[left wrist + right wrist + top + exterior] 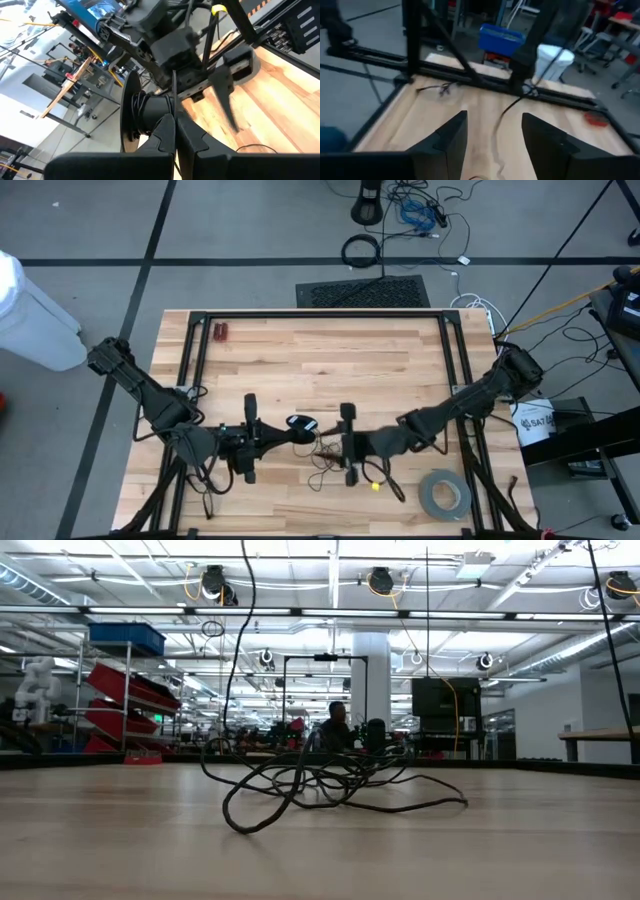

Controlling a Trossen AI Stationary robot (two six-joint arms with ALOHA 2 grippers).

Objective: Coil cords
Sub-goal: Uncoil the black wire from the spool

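Note:
The thin black cord shows in two parts. A small round wound bundle (300, 423) hangs above the table's middle, with my left gripper (286, 430) shut on it; the left wrist view shows the bundle (142, 112) close before the shut fingers (172, 131). Loose wiry strands (325, 456) lie tangled on the wood, seen as a low heap (320, 780) in the low view. My right gripper (335, 443) stands open just right of the bundle, above the strands. Nothing sits between its fingers (495, 145), and one strand (497, 127) lies on the table ahead of them. My left gripper has the wound part of the cord (156, 111) at the tips of its shut fingers, which come roughly level from the table's left. The bundle is lifted clear of the table. The fingers hide which turns of cord they pinch.
A grey tape roll (445, 493) lies near the table's front right, and a small yellow tag is on my right arm's cable, left of it. A small red object (220, 332) sits at the far left. A black frame (320, 313) runs around the table's far and side edges.

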